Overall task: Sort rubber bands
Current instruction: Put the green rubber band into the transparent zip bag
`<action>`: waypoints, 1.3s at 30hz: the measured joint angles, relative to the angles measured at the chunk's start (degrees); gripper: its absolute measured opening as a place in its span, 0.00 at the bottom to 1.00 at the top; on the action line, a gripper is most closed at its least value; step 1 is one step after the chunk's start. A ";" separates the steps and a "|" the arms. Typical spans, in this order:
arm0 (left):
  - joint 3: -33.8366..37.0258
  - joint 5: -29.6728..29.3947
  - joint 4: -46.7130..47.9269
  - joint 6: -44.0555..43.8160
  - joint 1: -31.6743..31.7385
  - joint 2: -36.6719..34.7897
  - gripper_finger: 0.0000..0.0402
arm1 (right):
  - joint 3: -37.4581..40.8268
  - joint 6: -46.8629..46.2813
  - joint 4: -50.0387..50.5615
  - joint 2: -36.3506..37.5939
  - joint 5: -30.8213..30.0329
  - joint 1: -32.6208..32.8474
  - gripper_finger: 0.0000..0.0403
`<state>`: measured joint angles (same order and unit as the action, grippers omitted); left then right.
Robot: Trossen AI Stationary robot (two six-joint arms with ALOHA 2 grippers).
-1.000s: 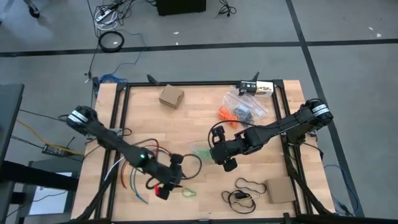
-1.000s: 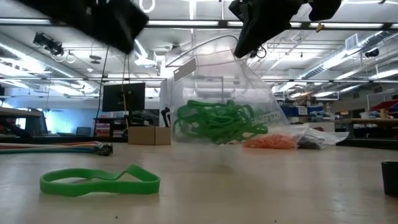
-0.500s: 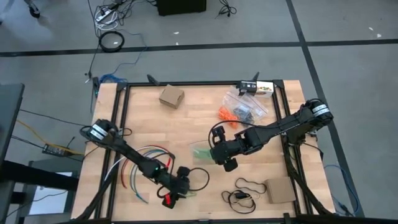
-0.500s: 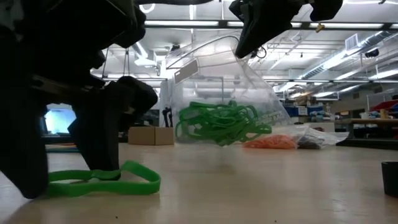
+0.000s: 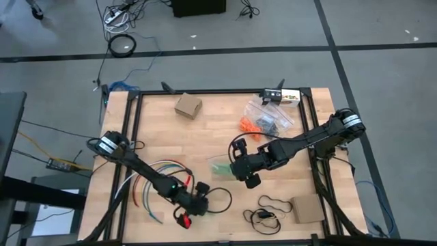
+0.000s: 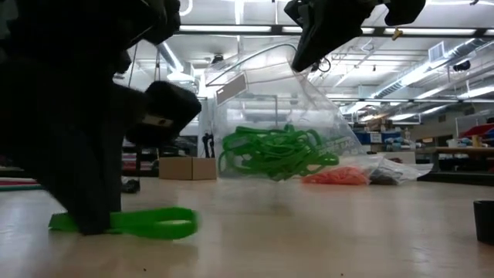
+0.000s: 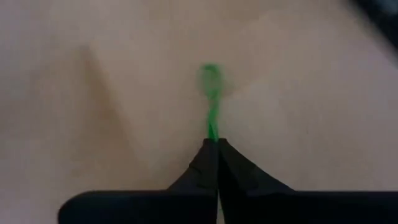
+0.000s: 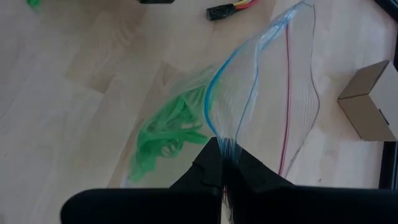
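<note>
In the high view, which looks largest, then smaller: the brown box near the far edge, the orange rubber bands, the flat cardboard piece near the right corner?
1. Flat cardboard piece.
2. Brown box, only slightly smaller.
3. Orange rubber bands, clearly smallest.

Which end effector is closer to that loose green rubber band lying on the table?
Left. The left end effector is shut on the loose green rubber band near the table's front edge. The right end effector is farther back toward the middle, pinching the clear bag.

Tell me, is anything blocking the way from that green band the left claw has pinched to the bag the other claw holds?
Nothing visible: bare table lies between the left gripper, shut on the green band, and the bag held by the right gripper.
</note>
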<state>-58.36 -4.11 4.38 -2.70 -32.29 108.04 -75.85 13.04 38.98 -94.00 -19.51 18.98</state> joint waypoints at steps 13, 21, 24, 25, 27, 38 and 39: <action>-21.13 -24.35 34.04 12.10 6.63 -9.82 0.00 | 0.00 -0.09 -0.20 0.00 0.02 0.02 0.00; -29.93 -27.62 36.55 21.02 12.30 -10.92 0.00 | -0.01 -0.39 -0.37 0.01 0.03 0.13 0.00; -30.56 -27.66 36.59 23.28 14.54 -10.94 0.00 | -0.02 -0.39 -0.08 0.04 0.02 0.13 0.00; -30.56 -27.74 36.94 23.51 15.25 -10.94 0.00 | -0.02 -0.39 0.00 0.04 0.02 0.13 0.00; -30.56 -27.85 38.37 23.54 16.75 -10.94 0.00 | -0.02 -0.60 0.04 0.04 0.02 0.13 0.00; -30.56 -17.73 41.32 23.46 18.42 -9.30 0.00 | -0.02 -0.96 0.35 0.04 0.02 0.15 0.00; -30.58 -17.39 41.31 23.37 18.42 -9.30 0.00 | -0.02 -0.96 0.35 0.04 0.02 0.15 0.00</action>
<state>-88.95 -21.51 45.69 20.67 -13.87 98.74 -75.88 12.08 39.33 -93.95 -19.49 19.14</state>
